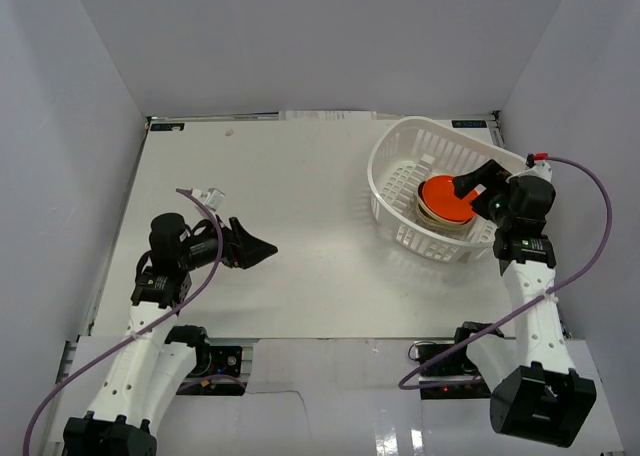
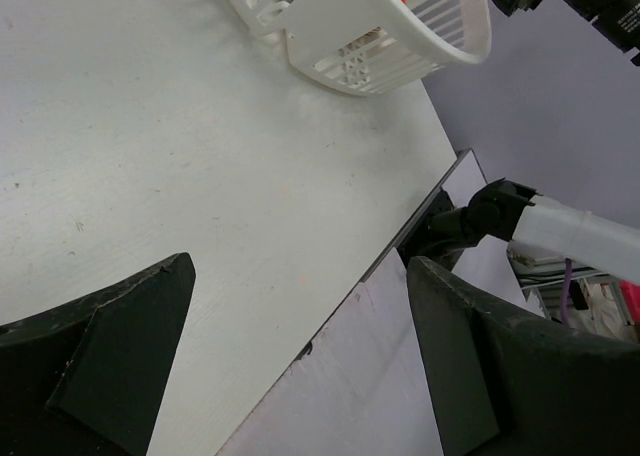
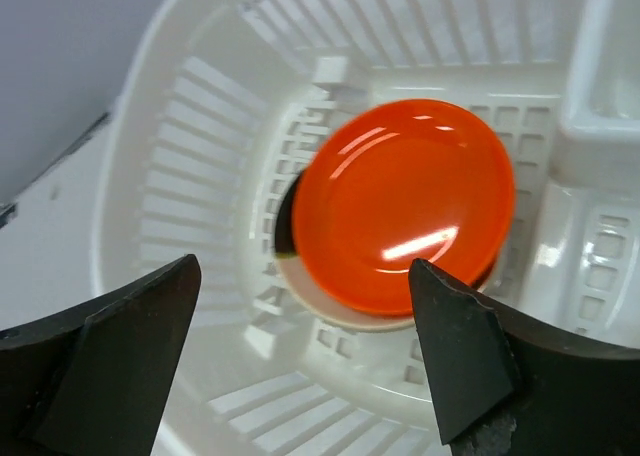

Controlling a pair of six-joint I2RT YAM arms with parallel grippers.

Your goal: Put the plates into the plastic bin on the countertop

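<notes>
The plastic bin [image 1: 390,152] stands at the back right of the countertop [image 1: 300,176]. Inside it lies a stack of plates with an orange plate [image 1: 445,198] on top. In the right wrist view the orange plate [image 3: 405,201] rests on a cream plate [image 3: 318,308], with a dark one showing under them. My right gripper [image 1: 470,184] hangs over the stack, open, its jaws wide apart and holding nothing [image 3: 303,266]. My left gripper [image 1: 262,248] is open and empty over the left of the countertop [image 2: 300,264], far from the bin [image 2: 400,36].
White walls enclose the countertop on three sides. The bin has a raised inner divider [image 3: 600,86]. The near table edge [image 2: 400,246] and the right arm's base [image 2: 480,216] show in the left wrist view. A small white cable plug sits on top of my left gripper.
</notes>
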